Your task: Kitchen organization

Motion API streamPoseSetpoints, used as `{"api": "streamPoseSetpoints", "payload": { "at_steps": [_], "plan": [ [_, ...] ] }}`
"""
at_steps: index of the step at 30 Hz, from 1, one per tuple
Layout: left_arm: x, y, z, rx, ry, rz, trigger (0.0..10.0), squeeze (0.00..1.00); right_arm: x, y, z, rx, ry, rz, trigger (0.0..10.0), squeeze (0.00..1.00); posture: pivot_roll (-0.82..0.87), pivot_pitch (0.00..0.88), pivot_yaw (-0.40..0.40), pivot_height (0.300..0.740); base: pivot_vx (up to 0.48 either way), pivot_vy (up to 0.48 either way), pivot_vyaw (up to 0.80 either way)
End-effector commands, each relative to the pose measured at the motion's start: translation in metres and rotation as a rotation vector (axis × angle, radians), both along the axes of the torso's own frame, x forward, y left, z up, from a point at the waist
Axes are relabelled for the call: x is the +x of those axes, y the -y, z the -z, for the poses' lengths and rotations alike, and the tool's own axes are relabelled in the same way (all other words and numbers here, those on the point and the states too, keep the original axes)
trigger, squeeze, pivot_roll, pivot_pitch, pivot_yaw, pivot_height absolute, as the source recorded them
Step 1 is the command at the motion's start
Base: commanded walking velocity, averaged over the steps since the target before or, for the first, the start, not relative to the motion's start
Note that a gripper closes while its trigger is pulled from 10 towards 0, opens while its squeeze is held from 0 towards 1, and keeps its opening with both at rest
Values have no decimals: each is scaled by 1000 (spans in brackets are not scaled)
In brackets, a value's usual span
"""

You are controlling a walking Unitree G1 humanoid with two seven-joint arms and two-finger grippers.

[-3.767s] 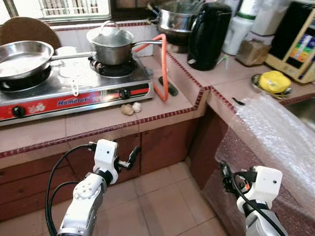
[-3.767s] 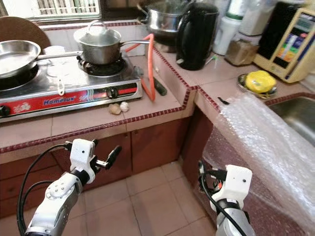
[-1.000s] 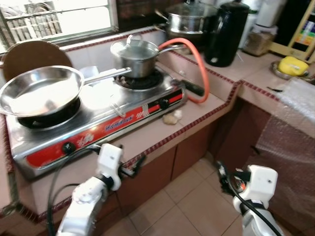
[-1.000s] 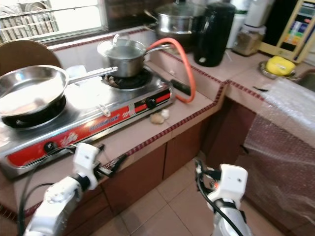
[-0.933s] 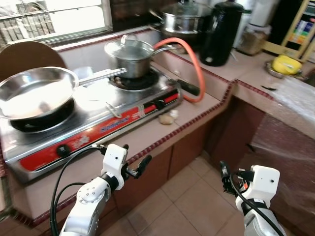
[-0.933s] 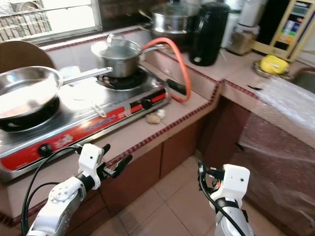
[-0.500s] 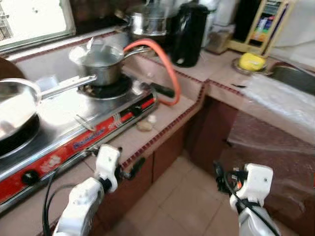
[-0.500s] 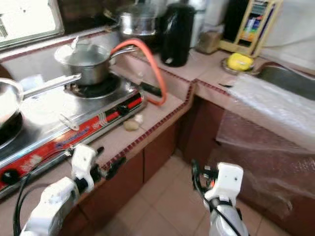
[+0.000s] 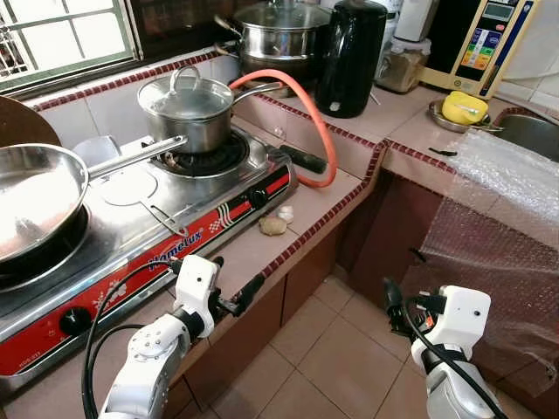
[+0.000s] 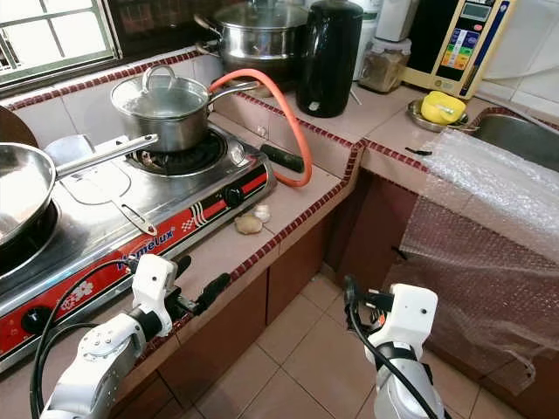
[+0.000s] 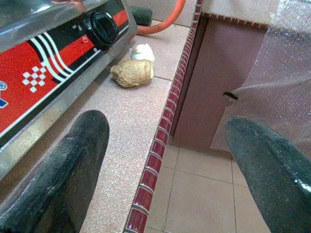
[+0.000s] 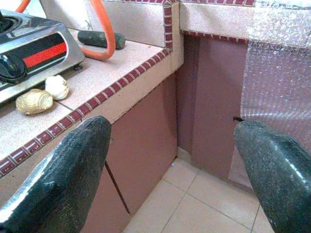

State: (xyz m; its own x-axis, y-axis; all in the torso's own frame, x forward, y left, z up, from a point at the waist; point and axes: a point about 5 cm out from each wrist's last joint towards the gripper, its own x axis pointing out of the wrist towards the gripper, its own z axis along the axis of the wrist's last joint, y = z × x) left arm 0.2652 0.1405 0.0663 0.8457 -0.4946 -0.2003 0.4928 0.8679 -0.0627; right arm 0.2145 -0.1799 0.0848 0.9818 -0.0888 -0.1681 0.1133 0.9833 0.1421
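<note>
Bright, sharp daylight from the window; glare on steel pan.

A home kitchen: a red-fronted steel two-burner gas stove sits left of centre on a pink tiled counter, with a lidded steel saucepan and a steel sink at upper right.

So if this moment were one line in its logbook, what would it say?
left gripper: open, at counter edge, empty | right gripper: open, at counter height, empty | ginger, garlic: on counter beside stove
</note>
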Motion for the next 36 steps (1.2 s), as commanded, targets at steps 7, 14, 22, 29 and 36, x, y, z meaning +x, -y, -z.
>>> {"api": "streamPoseSetpoints", "payload": {
  "at_steps": [7,14,22,29,36],
  "plan": [
    [-3,3,0,-11,-11,6,10000,0,-3,4,4,4,-25,13,10000,0,80,0,-29,740,0,-289,0],
    [-4,4,1,-5,-16,19,10000,0,-5,5,3,1,-32,13,10000,0,78,0,-29,740,0,-346,0],
    [-3,4,1,-6,-16,9,10000,0,-1,7,-8,74,-5,36,10000,0,69,0,-33,740,0,-469,0],
    [-4,6,3,-6,-20,14,10000,0,-4,9,-4,72,-22,41,10000,0,67,0,-34,740,0,-471,0],
    [-4,6,4,3,-20,16,10000,0,-4,8,-7,79,-26,33,10000,0,65,0,-37,740,0,-392,0]
  ]
}}
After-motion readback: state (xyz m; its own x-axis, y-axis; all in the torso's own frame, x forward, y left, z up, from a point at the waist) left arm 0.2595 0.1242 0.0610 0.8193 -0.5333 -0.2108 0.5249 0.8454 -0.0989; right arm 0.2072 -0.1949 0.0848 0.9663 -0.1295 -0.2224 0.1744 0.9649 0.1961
